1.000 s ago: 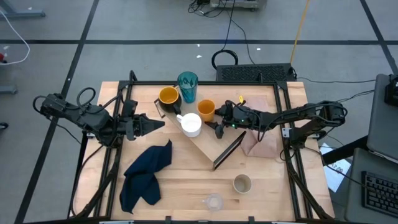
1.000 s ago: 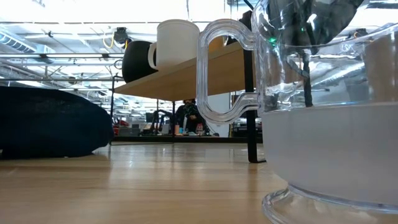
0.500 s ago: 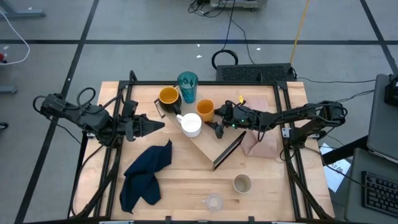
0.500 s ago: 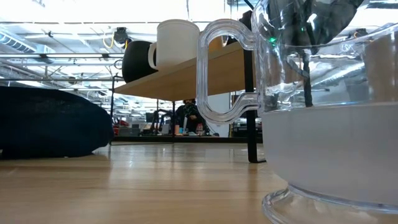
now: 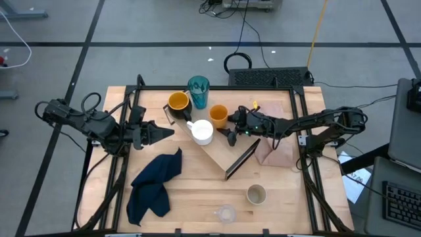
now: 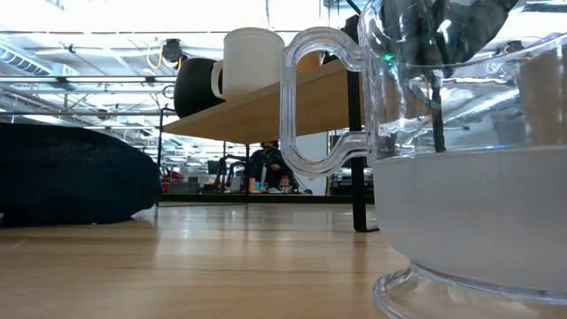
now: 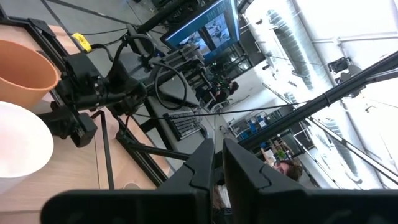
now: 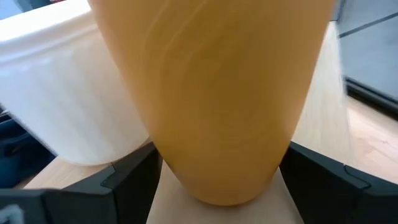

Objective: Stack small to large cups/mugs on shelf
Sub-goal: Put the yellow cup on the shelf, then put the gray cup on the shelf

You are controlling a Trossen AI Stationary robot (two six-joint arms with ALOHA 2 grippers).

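High view has the right gripper (image 5: pixel 229 129) at the small orange cup (image 5: pixel 218 116) on the shelf (image 5: pixel 227 155) beside the white mug (image 5: pixel 202 131), left gripper (image 5: pixel 164 131) pinched together and waiting; right wrist view shows fingers (image 8: pixel 134 180) apart astride that cup, so backing away from it comes next

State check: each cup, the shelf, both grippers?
small orange cup: upright on shelf, between right gripper's fingers
white mug: upright on shelf
yellow-orange mug: upright on shelf
teal tumbler: upright
beige-grey cup: upright
clear cup: upright
shelf: standing
left gripper: shut, empty
right gripper: open
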